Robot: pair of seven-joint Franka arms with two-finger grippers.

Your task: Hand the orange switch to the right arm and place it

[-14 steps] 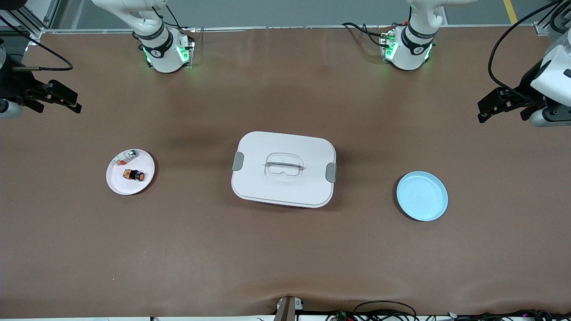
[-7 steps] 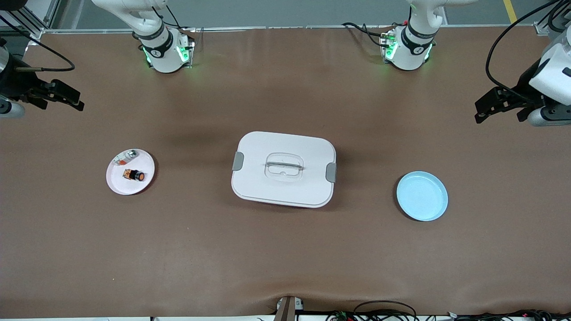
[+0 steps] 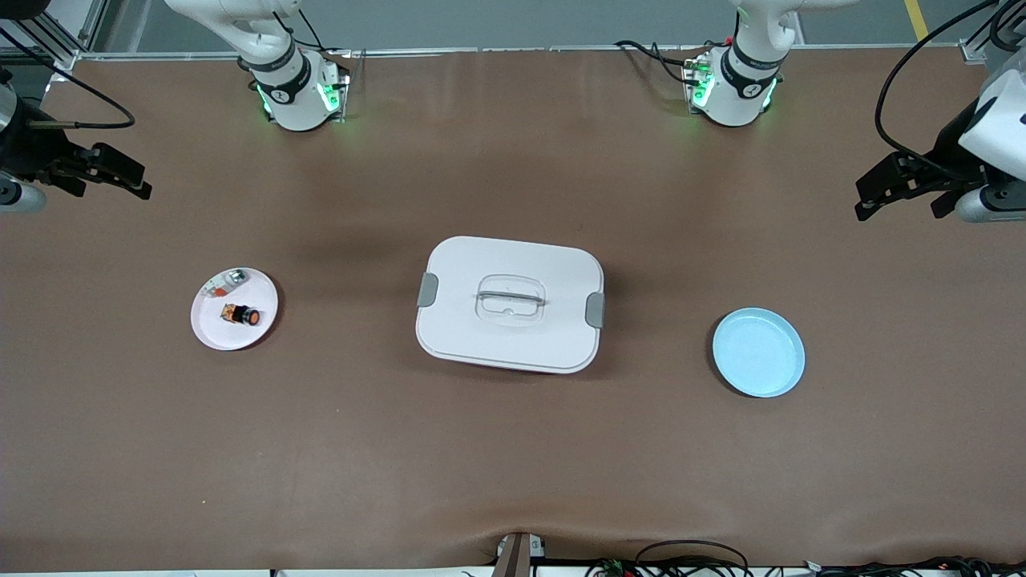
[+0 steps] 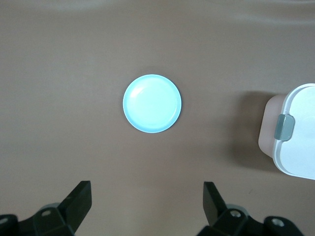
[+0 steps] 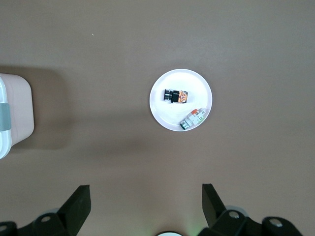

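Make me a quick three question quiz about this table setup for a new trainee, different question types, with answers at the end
1. True or false: the orange switch lies on the white plate.
2. The blue plate holds: A) a silver part, B) nothing, C) the switch?
3. Fill in: the left gripper and right gripper are both ____.

Key: 1 true. 2 B. 3 open.
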